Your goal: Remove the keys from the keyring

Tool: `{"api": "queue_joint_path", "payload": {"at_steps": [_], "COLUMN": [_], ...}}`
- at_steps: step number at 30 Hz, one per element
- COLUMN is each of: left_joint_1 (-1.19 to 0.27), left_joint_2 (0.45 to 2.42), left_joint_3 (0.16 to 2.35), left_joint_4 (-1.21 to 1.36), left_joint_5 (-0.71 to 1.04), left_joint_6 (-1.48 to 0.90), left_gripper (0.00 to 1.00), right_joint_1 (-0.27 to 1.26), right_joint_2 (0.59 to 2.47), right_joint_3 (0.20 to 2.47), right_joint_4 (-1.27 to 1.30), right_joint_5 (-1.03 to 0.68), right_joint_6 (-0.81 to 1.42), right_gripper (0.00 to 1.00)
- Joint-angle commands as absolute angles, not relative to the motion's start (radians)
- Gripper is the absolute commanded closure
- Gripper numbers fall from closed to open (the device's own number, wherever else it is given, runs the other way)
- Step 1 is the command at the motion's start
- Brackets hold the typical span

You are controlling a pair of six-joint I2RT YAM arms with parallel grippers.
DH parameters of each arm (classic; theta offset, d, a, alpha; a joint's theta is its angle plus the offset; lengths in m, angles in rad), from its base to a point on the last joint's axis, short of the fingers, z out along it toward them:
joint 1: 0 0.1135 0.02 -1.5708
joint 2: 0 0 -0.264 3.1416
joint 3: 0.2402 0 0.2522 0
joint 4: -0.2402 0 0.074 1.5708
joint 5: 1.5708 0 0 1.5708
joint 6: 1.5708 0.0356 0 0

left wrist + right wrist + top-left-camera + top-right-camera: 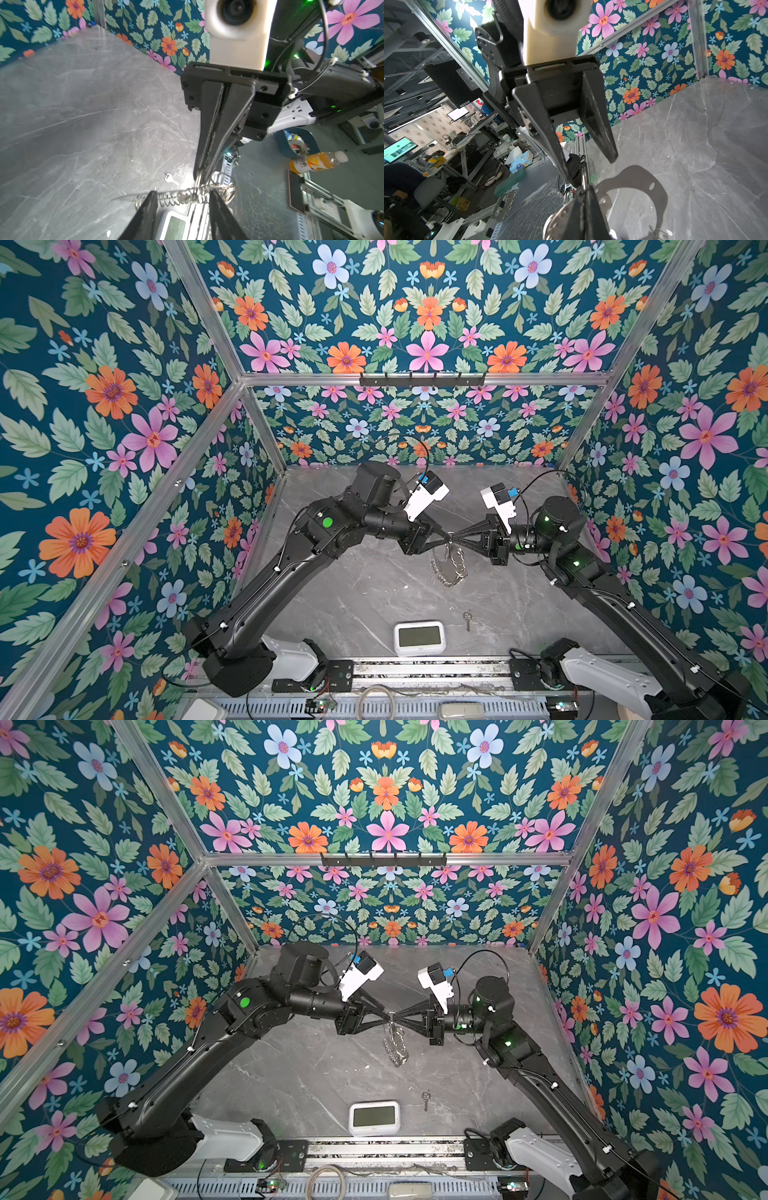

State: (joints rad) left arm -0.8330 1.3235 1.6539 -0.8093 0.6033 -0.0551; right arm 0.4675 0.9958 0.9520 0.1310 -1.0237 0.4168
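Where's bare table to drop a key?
Free: table between keyring and clock, plus the strip along the back wall. Crowded: centre, where left claw and right claw meet at the keyring; loose key lies beside the clock.

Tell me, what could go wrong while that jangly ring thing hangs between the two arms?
The keyring hangs in mid-air from the right fingers, shut on what looks like one small ring, while the left fingers stand open; a slip might drop it onto the table. The two arms also meet tip to tip and could bump.
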Motion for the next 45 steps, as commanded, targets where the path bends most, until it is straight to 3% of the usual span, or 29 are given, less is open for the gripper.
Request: {"api": "queue_joint_path", "payload": {"at_steps": [1, 12, 19, 29, 45], "left_joint_1": [-0.833, -0.833, -0.835, -0.838, -0.851], "left_joint_2": [1.269, 1.089, 1.078, 1.065, 1.102], "left_joint_3": [1.578, 1.256, 1.179, 1.147, 1.135], "left_joint_4": [-0.671, -0.288, -0.166, -0.124, -0.125], "left_joint_5": [0.492, 0.487, 0.513, 0.573, 0.525], "left_joint_6": [-0.101, -0.177, -0.205, -0.256, -0.251], "left_gripper": [0.50, 0.42, 0.41, 0.40, 0.44], "right_joint_1": [0.466, 0.464, 0.465, 0.424, 0.402], "right_joint_2": [0.992, 1.021, 1.038, 1.060, 1.109], "right_joint_3": [0.951, 0.966, 0.972, 0.948, 0.932], "right_joint_4": [0.224, 0.316, 0.345, 0.443, 0.599], "right_joint_5": [-1.054, -1.067, -1.072, -1.106, -1.155], "right_joint_6": [0.439, 0.476, 0.499, 0.565, 0.667], "right_gripper": [1.00, 1.00, 1.00, 1.00, 1.00]}}
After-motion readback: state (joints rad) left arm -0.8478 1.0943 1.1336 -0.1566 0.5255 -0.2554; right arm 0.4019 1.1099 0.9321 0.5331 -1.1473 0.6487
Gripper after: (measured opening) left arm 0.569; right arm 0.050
